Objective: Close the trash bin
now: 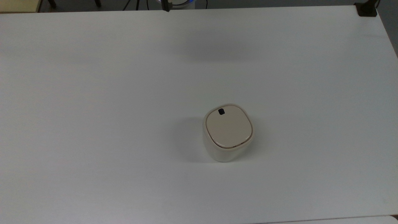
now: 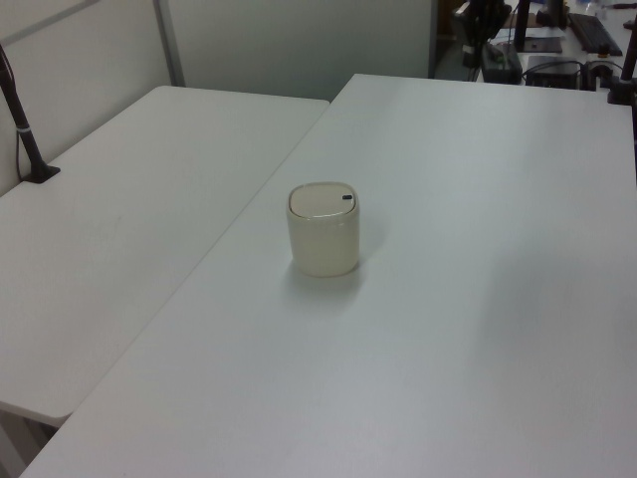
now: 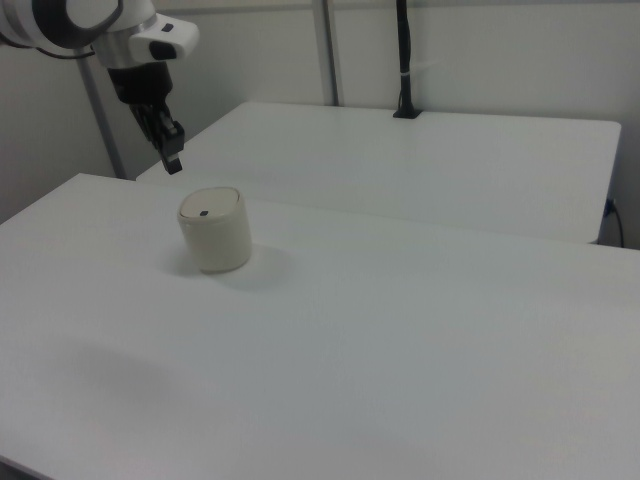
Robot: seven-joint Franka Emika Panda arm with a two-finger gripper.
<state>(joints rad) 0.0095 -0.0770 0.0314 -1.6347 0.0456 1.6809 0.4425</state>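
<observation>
I see the trash bin (image 1: 228,133) upright on the white bench (image 1: 93,124): cream rounded-square body, flat beige lid (image 1: 229,128) seated flush, small black square mark near one lid edge. End effector (image 3: 172,155) hangs above and apart from the bin, fingers narrow, holding nothing.

I'm counting one trash bin (image 1: 228,132), with one lid (image 1: 229,128) lying flat on it and one small black square mark (image 1: 221,111) on that lid. I'm seeing two white tables: the one (image 2: 478,299) carrying the bin and a second one (image 2: 129,209) just beside it. I'm counting one arm of mine, with one gripper (image 3: 171,150) hanging from it in the right view. I'm also seeing two dark upright poles in the left view, one (image 2: 18,115) at the second table's far edge and one (image 2: 627,50) at the left view's right.
</observation>
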